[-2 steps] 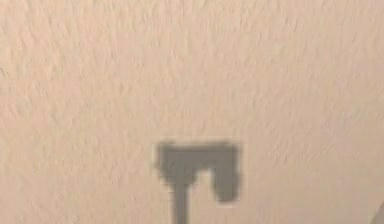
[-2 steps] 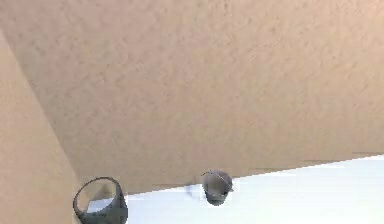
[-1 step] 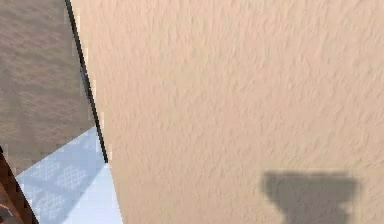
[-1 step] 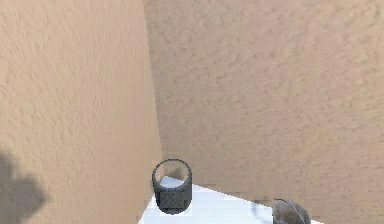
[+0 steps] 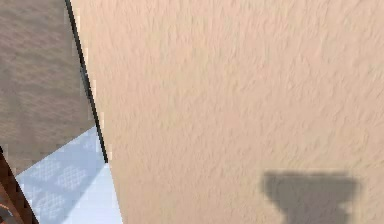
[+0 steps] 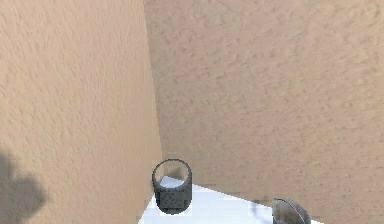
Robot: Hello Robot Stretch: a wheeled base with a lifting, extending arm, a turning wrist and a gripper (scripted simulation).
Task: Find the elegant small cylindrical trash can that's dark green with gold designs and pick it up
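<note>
— Any sign of the small dark greenish-grey cylindrical trash can [image 6: 172, 187]?

— Yes. Standing upright on the pale white floor [image 6: 225, 205], right at the foot of the corner [image 6: 150, 70] where two rough beige plaster walls meet, in the arm side view. Open at the top, pale inside the rim, light specks on the side; too small to call gold.

— Touching the corner's walls?

— Cannot tell. Very near, at least.

— Anything else by that corner?

— A round grey thing [image 6: 290, 212] with a pale rim, farther out from the corner along its right-hand wall, apart from the can, cut by the bottom edge. Cannot tell what.

— And the arm's pose, the gripper?

— Cannot tell: neither lift, nor reach, nor wrist turn. State of the fingers: cannot tell either.

— Ahead?

— Facing a rough beige plaster wall [image 5: 230, 90]. At its left end a thin dark upright strip [image 5: 88, 90], past that a brown speckled wall [image 5: 35, 70], lower down a pale blue-white tiled floor [image 5: 70, 185] and a reddish-brown wooden edge [image 5: 8, 195]. Cannot tell how any of this lies to the corner.
</note>
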